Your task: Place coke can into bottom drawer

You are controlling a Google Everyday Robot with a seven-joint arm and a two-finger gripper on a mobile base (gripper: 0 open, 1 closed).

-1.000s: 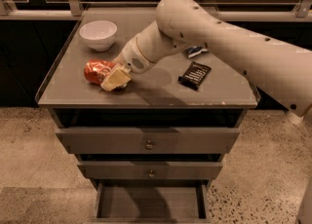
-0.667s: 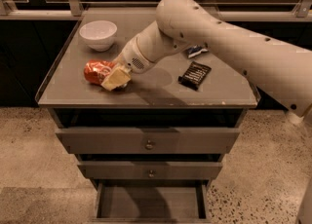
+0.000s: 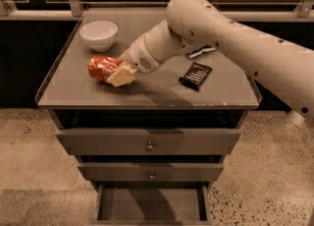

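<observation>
The coke can (image 3: pixel 102 68), red with white markings, lies on its side on the left part of the grey cabinet top (image 3: pixel 147 95). My gripper (image 3: pixel 120 76) is down at the can's right end, touching it, with the cream arm reaching in from the right. The part of the can under the gripper is hidden. The bottom drawer (image 3: pixel 149 205) is pulled open below, a shallow grey tray with nothing in it.
A white bowl (image 3: pixel 98 34) stands at the back left, just behind the can. A black packet (image 3: pixel 196 75) and a small black-and-white item (image 3: pixel 202 51) lie to the right. Two shut drawers with round knobs (image 3: pixel 150 146) sit above the open one.
</observation>
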